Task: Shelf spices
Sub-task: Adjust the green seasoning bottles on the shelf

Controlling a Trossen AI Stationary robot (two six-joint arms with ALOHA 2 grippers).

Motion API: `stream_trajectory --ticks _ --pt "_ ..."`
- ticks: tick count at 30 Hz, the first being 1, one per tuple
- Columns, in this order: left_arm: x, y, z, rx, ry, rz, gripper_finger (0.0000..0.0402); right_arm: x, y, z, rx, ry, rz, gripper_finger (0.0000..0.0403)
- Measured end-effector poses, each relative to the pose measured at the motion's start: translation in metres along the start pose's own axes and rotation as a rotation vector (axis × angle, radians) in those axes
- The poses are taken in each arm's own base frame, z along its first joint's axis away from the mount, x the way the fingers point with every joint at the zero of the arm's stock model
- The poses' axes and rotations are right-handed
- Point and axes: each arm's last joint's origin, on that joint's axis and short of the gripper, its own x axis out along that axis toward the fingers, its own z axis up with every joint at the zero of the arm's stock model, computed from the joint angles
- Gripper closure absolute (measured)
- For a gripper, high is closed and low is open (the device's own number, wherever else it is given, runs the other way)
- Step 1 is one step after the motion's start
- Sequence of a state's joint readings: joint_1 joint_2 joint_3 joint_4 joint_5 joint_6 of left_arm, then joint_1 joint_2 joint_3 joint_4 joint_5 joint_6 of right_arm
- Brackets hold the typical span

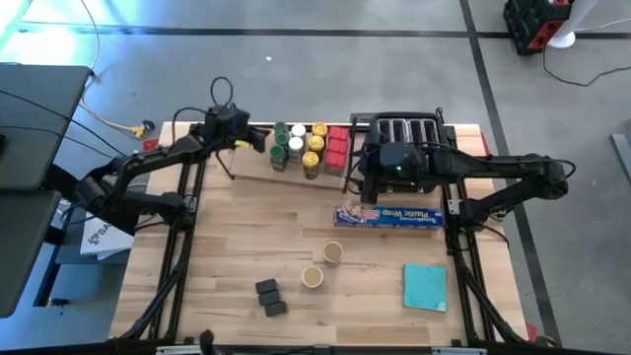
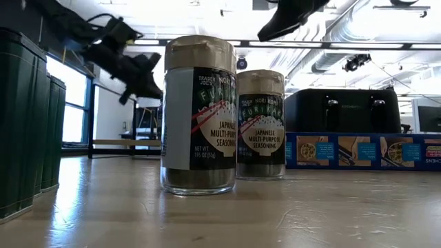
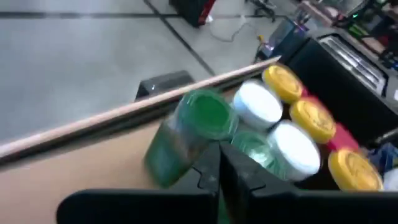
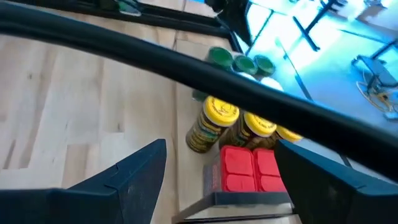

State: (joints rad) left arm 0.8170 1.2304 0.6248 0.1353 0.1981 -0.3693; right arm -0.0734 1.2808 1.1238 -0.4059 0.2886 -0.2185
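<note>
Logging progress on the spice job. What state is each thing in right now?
Left gripper: fingers shut, empty, beside a green-lidded jar on the shelf.
Right gripper: fingers open, empty, above the red tins.
Two tan-lidded jars: upright, on the table, unshelved.
Three dark blocks: on the table, unshelved.
Wrap box: lying flat.

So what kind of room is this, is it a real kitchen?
Probably not a kitchen: more likely a lab or workshop. The wooden table stands on a bare grey floor marked with dark lines, cables trail across it, and the low view shows exposed ceiling pipes.
</note>
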Motion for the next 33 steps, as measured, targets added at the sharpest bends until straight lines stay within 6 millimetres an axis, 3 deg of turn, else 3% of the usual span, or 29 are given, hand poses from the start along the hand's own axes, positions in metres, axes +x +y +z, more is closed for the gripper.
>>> stream_trajectory --ticks 3,7,11,14,23,33 --pt "0.012 0.005 -0.004 0.016 0.072 0.029 0.0402 0.001 0.000 -0.001 0.000 0.007 0.001 0.0107" --pt "0.016 0.001 0.014 0.045 0.001 0.085 0.0402 0.001 0.000 -0.001 0.009 0.003 0.002 0.0107" --pt "0.025 0.002 0.012 0.095 0.058 0.198 0.0402 0.001 0.000 -0.001 0.009 0.003 0.003 0.0107" --pt "0.032 -0.001 0.021 0.111 0.041 0.196 0.0402 0.001 0.000 0.001 0.013 -0.010 0.000 0.0107" --pt "0.056 0.007 0.012 0.131 0.111 0.234 0.0402 0.001 0.001 0.000 0.012 -0.004 0.004 0.0107" --pt "0.060 0.006 0.017 0.161 0.049 0.207 0.0402 0.001 0.001 0.000 0.017 0.000 0.005 0.0107"
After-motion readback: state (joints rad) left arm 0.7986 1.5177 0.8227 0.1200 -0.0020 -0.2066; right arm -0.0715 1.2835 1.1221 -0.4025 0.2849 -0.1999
